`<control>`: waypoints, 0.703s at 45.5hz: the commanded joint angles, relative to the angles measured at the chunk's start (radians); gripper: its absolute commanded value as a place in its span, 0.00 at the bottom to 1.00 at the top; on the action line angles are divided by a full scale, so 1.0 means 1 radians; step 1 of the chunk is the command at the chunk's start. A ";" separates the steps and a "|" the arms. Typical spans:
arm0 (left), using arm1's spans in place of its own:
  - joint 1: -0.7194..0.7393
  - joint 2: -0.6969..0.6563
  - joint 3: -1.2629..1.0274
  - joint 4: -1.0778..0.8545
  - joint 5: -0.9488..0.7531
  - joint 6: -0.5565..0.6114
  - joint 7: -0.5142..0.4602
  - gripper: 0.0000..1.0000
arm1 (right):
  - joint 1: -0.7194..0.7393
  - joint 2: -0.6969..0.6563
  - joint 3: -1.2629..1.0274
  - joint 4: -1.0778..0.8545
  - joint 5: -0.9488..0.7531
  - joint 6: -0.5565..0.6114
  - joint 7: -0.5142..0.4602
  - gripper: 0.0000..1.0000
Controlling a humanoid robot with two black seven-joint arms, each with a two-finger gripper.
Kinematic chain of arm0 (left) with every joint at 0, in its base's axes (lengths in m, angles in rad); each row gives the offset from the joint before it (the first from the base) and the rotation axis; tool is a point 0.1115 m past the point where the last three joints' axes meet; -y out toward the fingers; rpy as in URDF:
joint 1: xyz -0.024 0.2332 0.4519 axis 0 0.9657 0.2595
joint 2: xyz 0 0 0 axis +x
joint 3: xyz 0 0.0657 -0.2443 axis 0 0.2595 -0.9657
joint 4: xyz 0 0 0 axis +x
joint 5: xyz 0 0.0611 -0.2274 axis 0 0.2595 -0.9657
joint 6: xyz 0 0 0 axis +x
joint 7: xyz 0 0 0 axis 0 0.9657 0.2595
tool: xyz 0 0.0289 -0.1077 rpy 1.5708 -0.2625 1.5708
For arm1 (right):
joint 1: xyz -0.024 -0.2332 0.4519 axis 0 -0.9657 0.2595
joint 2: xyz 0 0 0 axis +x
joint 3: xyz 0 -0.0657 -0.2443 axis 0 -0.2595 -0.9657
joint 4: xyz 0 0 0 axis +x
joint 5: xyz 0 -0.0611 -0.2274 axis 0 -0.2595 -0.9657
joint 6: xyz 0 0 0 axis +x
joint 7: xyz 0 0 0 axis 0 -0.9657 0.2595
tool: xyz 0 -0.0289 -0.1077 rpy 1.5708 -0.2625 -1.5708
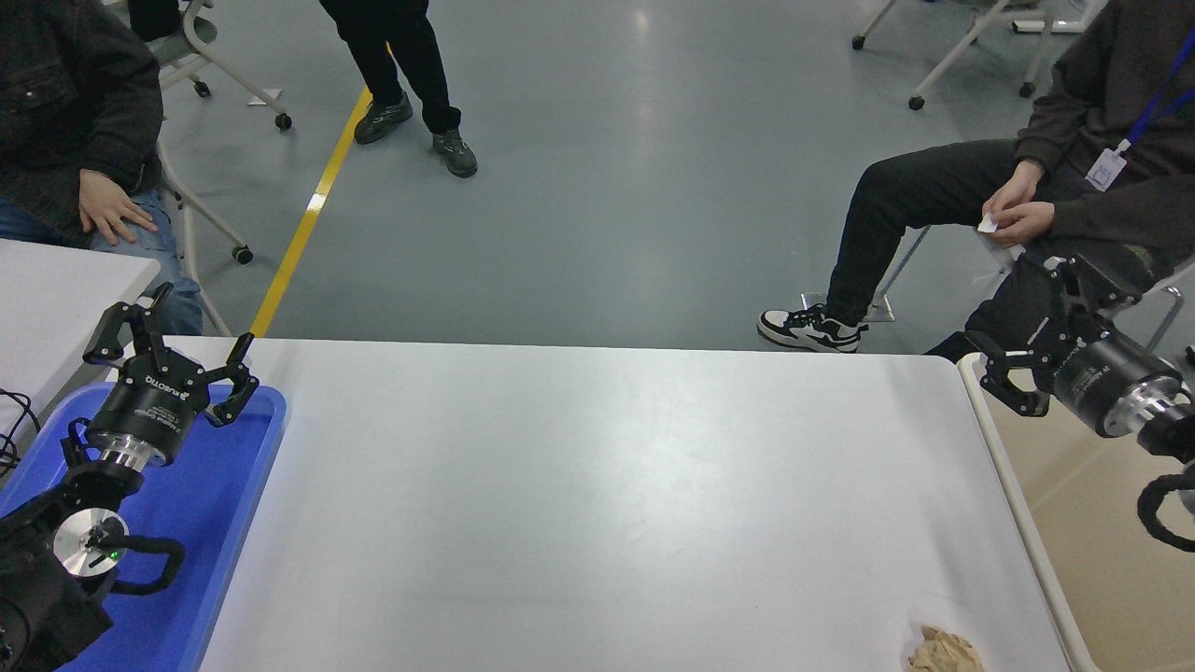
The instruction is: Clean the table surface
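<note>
Head view. Blue tray (219, 523) at the left edge of the white surface (597, 495), nothing loose seen in it; left end effector (173, 350) parked above the tray's far corner, fingers spread wide, holding nothing. Beige bin (1102, 560) just beside the surface's right edge, its visible floor bare. Right end effector (1046, 331) hanging over the bin's far corner, off the surface, fingers splayed open and empty, wrist and arm running out at the right edge of the picture.

Surface itself filling the middle and lower part of the view, stretching from tray to bin. Crumpled brown paper wad (945, 651) lying on the surface at its near right corner, close to the bin's wall, partly cut by the bottom edge of the picture and well apart from both end effectors.

Beyond the surface's far edge: seated person (1074, 187) on the bin side, hands together on a small white scrap; another seated person (65, 112) on the tray side, next to a second white tabletop (56, 299); legs of a standing person (401, 56) by a yellow floor line (308, 210).
</note>
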 commanded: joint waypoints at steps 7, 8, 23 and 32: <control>0.000 0.000 0.000 0.000 0.000 0.000 -0.001 1.00 | -0.049 -0.280 -0.174 0.229 0.012 0.033 -0.056 1.00; 0.000 0.000 0.000 0.000 0.000 0.000 0.000 1.00 | -0.051 -0.298 -0.188 0.239 0.012 0.039 -0.059 1.00; 0.000 0.000 0.000 0.000 0.000 0.000 -0.001 1.00 | -0.052 -0.482 -0.277 0.285 0.062 0.177 -0.186 1.00; 0.000 0.000 0.000 0.000 0.000 0.000 0.001 1.00 | -0.052 -0.616 -0.320 0.361 0.160 0.334 -0.317 1.00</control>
